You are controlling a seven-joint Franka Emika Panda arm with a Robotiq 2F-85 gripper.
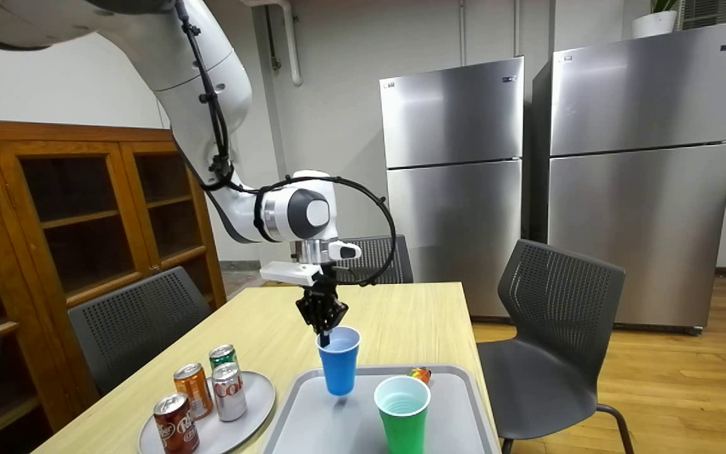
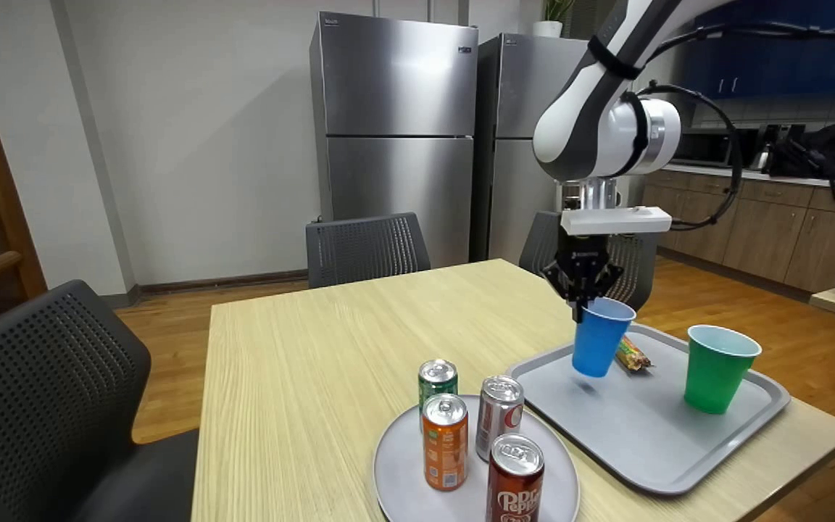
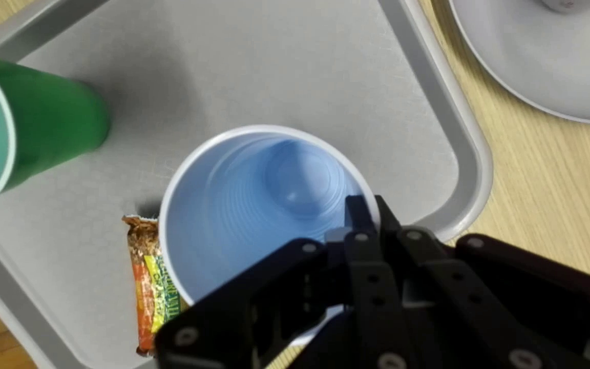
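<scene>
Pinching the rim of a tapered blue cup in our gripper, we hold it over a smooth grey tray, with a crinkled snack bar near the gripper and a round-mouthed green cup farther out.

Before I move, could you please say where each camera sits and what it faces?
Exterior view: higher than the wooden table, facing steel refrigerators, wooden cabinet left; robot arm from upper left.
Exterior view: also higher, facing refrigerators, blue cupboards right; arm from upper right.
Wrist view: on the arm, facing down into the blue plastic cup; jaws pinch its rim.
Both exterior views share refrigerators, arm, cup.
</scene>
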